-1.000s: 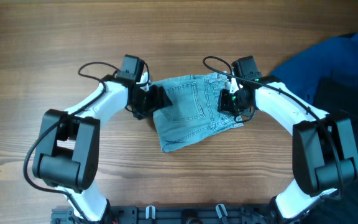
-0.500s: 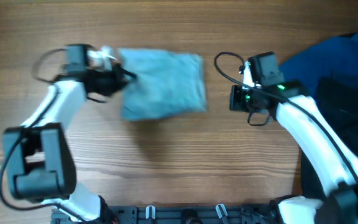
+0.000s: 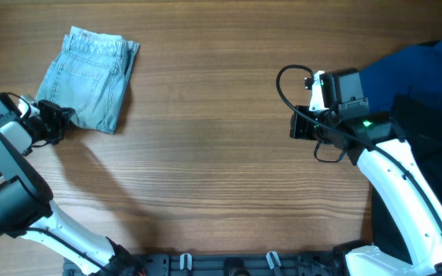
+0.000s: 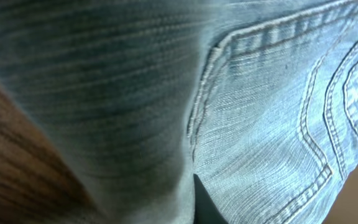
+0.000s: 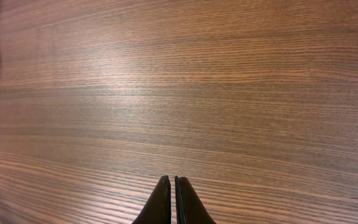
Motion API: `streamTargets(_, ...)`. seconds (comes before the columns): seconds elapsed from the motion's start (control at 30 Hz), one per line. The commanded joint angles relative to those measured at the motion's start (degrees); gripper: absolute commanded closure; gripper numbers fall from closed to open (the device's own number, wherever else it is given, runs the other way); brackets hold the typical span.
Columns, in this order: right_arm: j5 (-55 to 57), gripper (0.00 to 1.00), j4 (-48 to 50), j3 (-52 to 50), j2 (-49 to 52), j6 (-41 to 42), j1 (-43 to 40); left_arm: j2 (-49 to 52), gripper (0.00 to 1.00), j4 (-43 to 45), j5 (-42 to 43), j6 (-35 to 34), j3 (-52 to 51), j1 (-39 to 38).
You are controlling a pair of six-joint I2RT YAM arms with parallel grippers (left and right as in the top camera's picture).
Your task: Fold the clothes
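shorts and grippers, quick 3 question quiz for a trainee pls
1. True or false: the folded shorts lie at the far left of the table.
2. In the right wrist view, the right gripper is: A) wide open, B) closed on nothing, C) clamped on denim.
3. Which gripper sits at the lower corner of the shorts?

Key: 1 true; 2 B; 3 the left gripper.
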Motion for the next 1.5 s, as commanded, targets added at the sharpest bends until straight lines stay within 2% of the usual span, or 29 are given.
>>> streamTargets(0.0,0.5,0.96,0.0,0.3,0.0,-1.2,-0.2,1.7,0.41,-1.2,1.1,-0.2,0.3,0.7)
streamTargets(0.03,0.5,0.96,0.0,0.3,0.0,-1.2,-0.2,1.1,0.04,-3.0,3.4,-0.1,0.3,0.7)
streamTargets(0.07,0.5,0.96,-0.1,0.3,0.0,-1.2,-0.2,0.7,0.0,-5.4,4.0,-0.1,0.3,0.7)
streamTargets(0.13,0.5,0.93,-0.1,0.3,-0.1,-1.8,-0.2,-1.1,0.01,-11.9,3.9,0.9,0.3,0.7)
streamTargets(0.17,0.5,0.88,0.0,0.3,-0.2,-2.4,-0.2,-2.7,0.0,-15.7,3.9,2.3,0.3,0.7)
streamTargets(0.27,0.5,0.84,0.5,0.4,-0.7,-2.7,-0.2,-10.0,0.0,-25.2,3.9,10.3,0.3,0.5)
streamTargets(0.4,0.5,0.8,2.8,1.7,-3.7,-2.9,-0.2,-26.9,0.01,-36.5,3.4,24.5,0.3,-2.3)
streamTargets(0.5,0.5,0.69,3.2,6.1,-7.5,-4.2,-0.2,-41.9,0.01,-42.9,-1.9,27.2,0.3,-7.9)
streamTargets(0.53,0.5,0.62,2.8,7.7,-9.2,-4.2,-0.2,-46.2,0.01,-44.8,-3.3,27.2,0.3,-10.1)
streamTargets(0.6,0.5,0.39,2.8,9.4,-13.0,-4.2,-0.2,-56.6,0.01,-48.5,-8.4,27.6,0.3,-16.4)
streamTargets(0.67,0.5,0.27,2.8,9.4,-16.9,-4.2,-0.2,-65.0,0.0,-50.1,-16.2,27.6,0.3,-22.6)
streamTargets(0.77,0.5,0.01,2.5,9.4,-20.9,-4.2,-0.2,-73.5,0.0,-50.8,-25.7,27.6,0.3,-29.0)
streamTargets(0.97,0.5,0.01,2.0,9.4,-23.5,-4.0,-0.2,-80.8,0.0,-50.7,-27.4,26.7,0.3,-31.8)
streamTargets(1.33,0.5,0.0,-1.8,9.4,-17.2,-4.0,-0.2,-80.8,0.0,-50.6,-27.2,26.7,0.3,-31.8)
streamTargets(1.4,-1.5,0.01,-2.2,9.4,-15.2,-1.3,-0.2,-80.8,0.0,-50.6,-27.2,26.7,0.3,-31.8)
streamTargets(1.47,1.1,0.01,-2.1,9.2,-14.8,-2.9,-0.2,-80.8,0.0,-50.6,-27.2,26.7,0.3,-31.8)
